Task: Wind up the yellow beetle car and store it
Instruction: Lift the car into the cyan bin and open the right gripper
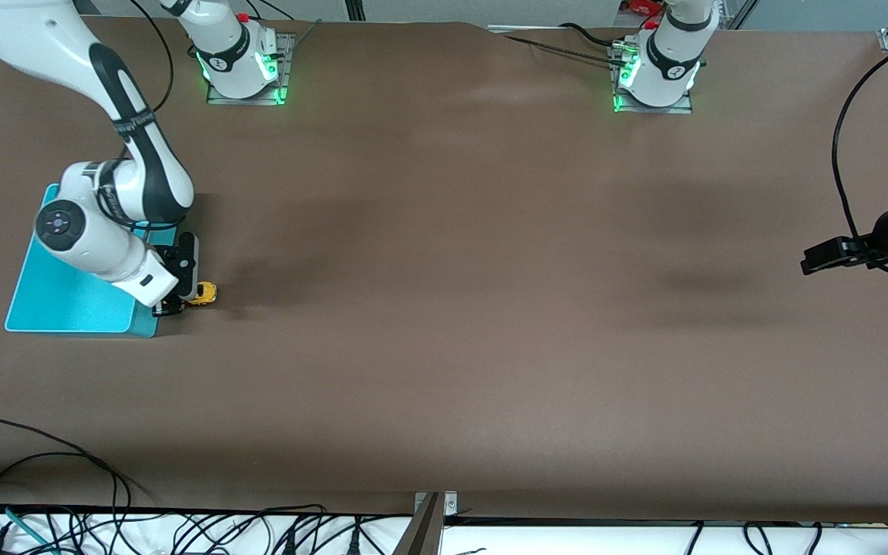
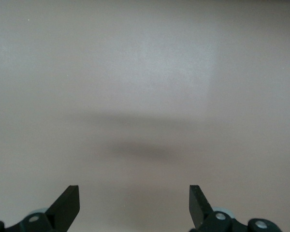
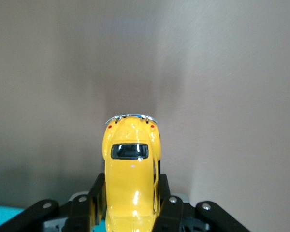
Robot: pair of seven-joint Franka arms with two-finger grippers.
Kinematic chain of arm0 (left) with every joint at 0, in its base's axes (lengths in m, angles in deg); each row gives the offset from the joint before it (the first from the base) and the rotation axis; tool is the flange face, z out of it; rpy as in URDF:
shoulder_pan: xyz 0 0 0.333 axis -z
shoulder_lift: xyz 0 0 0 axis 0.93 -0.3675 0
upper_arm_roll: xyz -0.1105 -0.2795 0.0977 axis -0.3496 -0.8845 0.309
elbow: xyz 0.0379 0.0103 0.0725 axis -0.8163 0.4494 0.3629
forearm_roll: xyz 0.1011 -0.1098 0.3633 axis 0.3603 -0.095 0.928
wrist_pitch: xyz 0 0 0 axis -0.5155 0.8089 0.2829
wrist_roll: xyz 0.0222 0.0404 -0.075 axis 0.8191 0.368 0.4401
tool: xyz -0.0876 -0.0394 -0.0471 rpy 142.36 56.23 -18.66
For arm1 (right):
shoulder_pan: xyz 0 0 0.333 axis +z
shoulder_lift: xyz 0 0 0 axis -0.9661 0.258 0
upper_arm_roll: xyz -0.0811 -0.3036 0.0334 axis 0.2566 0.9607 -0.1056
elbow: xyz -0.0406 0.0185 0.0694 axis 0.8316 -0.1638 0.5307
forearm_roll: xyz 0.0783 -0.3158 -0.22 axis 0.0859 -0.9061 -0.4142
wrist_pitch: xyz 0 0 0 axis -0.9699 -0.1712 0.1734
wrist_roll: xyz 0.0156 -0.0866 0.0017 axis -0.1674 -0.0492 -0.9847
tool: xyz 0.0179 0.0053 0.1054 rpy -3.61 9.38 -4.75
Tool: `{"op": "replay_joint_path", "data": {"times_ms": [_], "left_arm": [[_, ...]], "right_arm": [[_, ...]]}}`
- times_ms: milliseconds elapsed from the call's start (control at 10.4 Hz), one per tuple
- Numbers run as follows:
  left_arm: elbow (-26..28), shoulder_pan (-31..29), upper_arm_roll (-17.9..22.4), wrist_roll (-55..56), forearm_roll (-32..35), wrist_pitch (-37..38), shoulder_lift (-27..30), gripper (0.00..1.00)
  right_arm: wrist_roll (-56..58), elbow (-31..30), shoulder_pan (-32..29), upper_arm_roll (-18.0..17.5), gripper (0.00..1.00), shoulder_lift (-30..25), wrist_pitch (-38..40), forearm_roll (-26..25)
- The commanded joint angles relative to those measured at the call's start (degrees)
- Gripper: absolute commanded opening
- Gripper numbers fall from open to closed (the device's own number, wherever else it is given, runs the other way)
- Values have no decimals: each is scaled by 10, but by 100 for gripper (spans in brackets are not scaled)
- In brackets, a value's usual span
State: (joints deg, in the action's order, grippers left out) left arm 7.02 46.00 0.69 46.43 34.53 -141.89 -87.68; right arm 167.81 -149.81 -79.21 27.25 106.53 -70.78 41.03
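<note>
The yellow beetle car hangs over the brown table right beside the turquoise bin, at the right arm's end. My right gripper is shut on the car; in the right wrist view its black fingers press both sides of the yellow beetle car, whose chrome bumper points away from the wrist. My left gripper hangs open over bare table at the left arm's end, nothing between its fingers.
The right arm's elbow and wrist cover part of the turquoise bin. Both arm bases stand along the table's back edge. Cables lie along the edge nearest the front camera.
</note>
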Motion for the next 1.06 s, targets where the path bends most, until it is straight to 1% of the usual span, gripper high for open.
{"op": "replay_joint_path", "data": {"times_ms": [0, 96, 193, 289, 482, 579, 868, 965], "left_arm": [[4, -4, -1, -15, -4, 4, 5, 100], [4, -4, -1, -15, -4, 4, 5, 100], [4, -4, -1, -15, -4, 4, 5, 100], [3, -4, -1, -15, -4, 4, 5, 100], [3, -4, -1, -15, -4, 3, 5, 100], [3, -4, -1, -15, -4, 3, 5, 100], [3, -4, -1, -15, -4, 4, 5, 100], [3, -4, 0, -15, -4, 4, 5, 100]], "right_arm": [[-33, 96, -6, -7, 18, -8, 144, 4], [-46, 140, -7, 3, 18, -8, 209, 9], [-49, 169, -7, 36, 18, -9, 257, 20], [-48, 172, -7, 66, 18, -9, 271, 36], [-48, 159, -11, 142, 18, -2, 271, 62], [-47, 145, -26, 157, 18, 2, 260, 71], [-38, 108, -65, 157, 20, 53, 199, 70], [-35, 83, -66, 157, 20, 54, 177, 70]]}}
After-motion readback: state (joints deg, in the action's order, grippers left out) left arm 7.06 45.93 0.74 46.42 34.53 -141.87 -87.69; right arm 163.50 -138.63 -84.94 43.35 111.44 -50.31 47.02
